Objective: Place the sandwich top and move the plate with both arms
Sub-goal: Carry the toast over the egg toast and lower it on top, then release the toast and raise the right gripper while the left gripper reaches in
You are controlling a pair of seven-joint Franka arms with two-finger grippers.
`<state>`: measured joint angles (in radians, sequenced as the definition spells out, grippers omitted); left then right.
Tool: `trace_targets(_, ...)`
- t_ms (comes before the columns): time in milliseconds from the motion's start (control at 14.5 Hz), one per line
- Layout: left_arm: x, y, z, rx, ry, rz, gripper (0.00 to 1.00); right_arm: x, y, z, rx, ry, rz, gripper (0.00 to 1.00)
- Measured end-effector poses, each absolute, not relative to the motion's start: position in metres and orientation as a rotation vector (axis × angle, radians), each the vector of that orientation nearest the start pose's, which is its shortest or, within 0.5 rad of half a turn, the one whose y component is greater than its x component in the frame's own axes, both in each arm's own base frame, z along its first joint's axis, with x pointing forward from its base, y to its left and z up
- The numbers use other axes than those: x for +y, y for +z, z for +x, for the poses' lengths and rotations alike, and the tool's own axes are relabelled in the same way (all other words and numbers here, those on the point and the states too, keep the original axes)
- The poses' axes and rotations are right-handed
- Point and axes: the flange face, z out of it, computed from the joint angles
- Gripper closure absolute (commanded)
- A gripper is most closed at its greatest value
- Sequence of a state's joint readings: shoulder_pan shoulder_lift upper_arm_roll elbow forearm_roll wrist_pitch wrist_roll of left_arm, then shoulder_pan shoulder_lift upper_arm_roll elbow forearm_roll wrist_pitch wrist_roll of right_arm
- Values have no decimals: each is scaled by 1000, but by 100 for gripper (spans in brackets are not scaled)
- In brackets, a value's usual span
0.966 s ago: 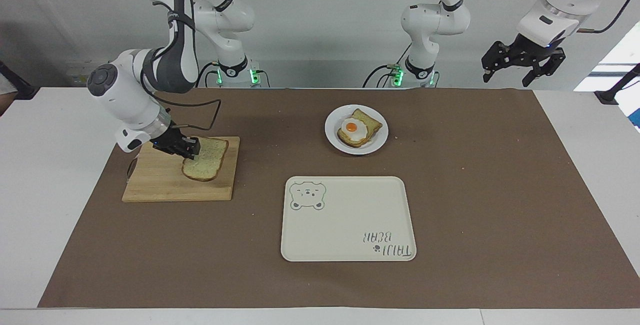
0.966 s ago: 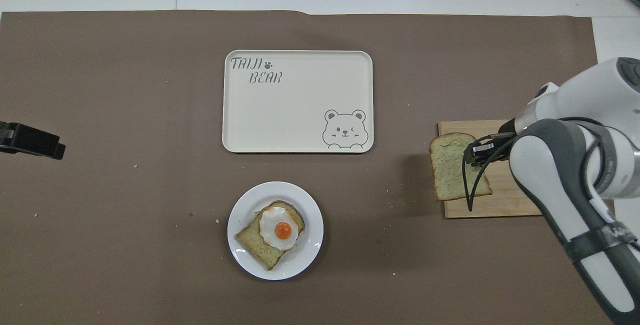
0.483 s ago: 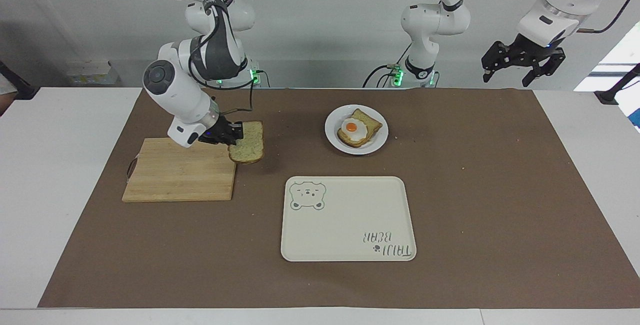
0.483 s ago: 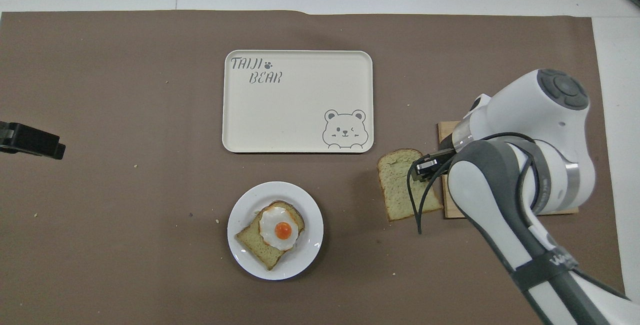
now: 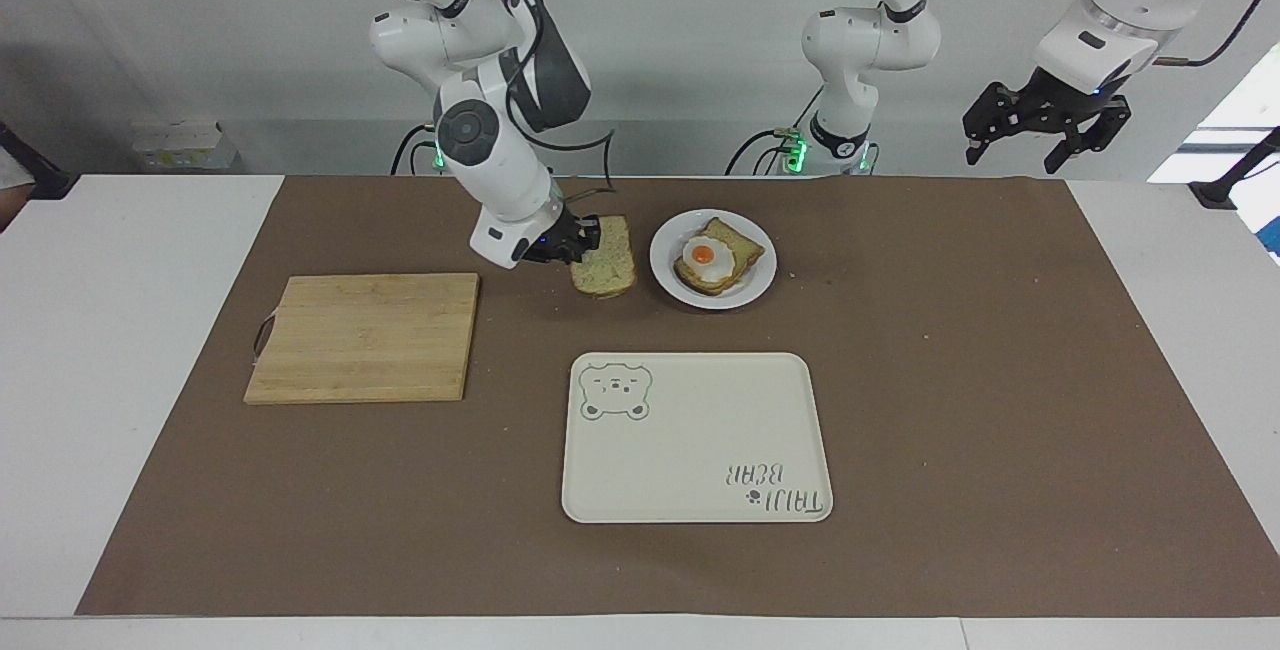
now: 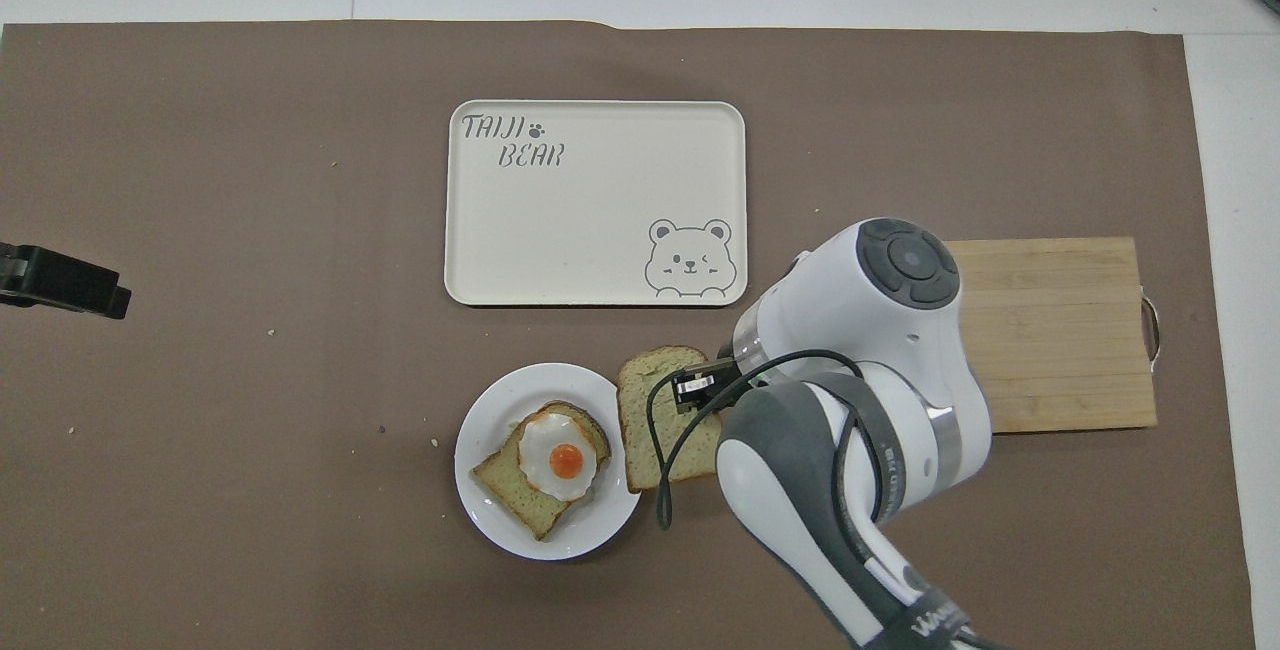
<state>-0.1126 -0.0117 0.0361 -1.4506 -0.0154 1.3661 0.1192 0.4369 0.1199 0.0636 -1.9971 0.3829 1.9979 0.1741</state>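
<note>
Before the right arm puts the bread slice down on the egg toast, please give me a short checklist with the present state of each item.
1. Right gripper shut on the sandwich top: ok.
2. Slice directly over the egg toast: not ok, it hangs beside the plate, toward the right arm's end.
3. Egg toast lies inside the plate's rim: ok.
4. Left gripper waits open, raised at its own end, away from the plate: ok.
5. Tray bare for the plate: ok.
</note>
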Motion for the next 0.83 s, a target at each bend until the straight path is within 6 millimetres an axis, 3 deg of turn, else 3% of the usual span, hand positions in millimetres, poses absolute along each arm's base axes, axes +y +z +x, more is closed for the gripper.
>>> trace_targets(276, -42, 669, 527, 312, 114, -3141, 0, 341, 375, 472, -161, 280, -2816, 100)
trace_targets(552, -42, 669, 527, 312, 114, -3141, 0, 386, 338, 457, -104, 227, -2829, 100)
trace_targets(690, -42, 669, 527, 312, 114, -3141, 0, 391, 324, 455, -92, 229, -2836, 100)
trace_targets(828, -42, 669, 527, 312, 114, -3141, 0, 389, 323, 457, -85, 230, -2838, 100)
